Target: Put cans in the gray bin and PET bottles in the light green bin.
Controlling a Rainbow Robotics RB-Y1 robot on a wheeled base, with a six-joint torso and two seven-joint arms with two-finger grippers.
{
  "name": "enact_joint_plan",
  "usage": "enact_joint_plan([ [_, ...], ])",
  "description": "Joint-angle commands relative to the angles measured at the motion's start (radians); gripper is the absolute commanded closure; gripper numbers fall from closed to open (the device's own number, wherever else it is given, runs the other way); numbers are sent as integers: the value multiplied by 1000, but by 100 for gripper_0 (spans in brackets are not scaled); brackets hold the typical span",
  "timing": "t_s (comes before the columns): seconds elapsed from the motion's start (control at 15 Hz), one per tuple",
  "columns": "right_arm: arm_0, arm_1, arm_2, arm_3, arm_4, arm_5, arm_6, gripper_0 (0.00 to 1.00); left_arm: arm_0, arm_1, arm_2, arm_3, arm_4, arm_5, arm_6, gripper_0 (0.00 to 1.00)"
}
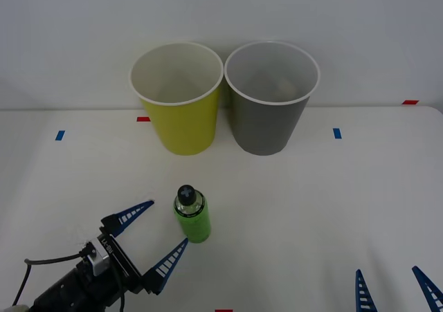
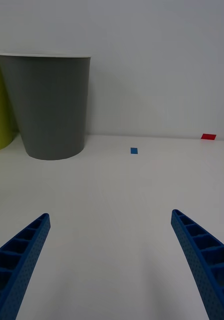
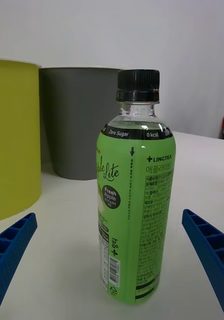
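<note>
The PET bottle [image 1: 192, 216] stands upright on the table [image 1: 332, 208], not yet binned, near the light green bin [image 1: 178, 97]. The left gripper [image 1: 154, 236], spread wide, lines up beside it; the right gripper [image 1: 393, 290] waits open.

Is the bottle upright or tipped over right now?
Upright. The bottle stands on its base on the table, cap on top, just ahead of the left end effector's open fingers, untouched.

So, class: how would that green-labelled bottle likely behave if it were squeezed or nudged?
The PET bottle stands upright, tall and narrow, so a nudge near its cap would probably tip it, and it might roll. Its smooth label may slip. The open left pincer should probably close around mid-body.
</note>
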Motion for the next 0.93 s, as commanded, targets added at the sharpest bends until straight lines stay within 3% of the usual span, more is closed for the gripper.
enact_joint_plan([
  [0.07, 0, 0, 0, 0, 0, 0, 0, 18, -30, -8, 0, -1, -7, 24, 1, 0],
  [0.27, 0, 0, 0, 0, 0, 0, 0, 18, -45, -28, -3, 0, -14, 41, 1, 0],
  [0.6, 0, 0, 0, 0, 0, 0, 0, 18, -112, -30, -103, -1, 45, 39, -3, 0],
  [0.93, 0, 0, 0, 0, 0, 0, 0, 18, -146, -34, -106, 0, 52, 59, -5, 0],
])
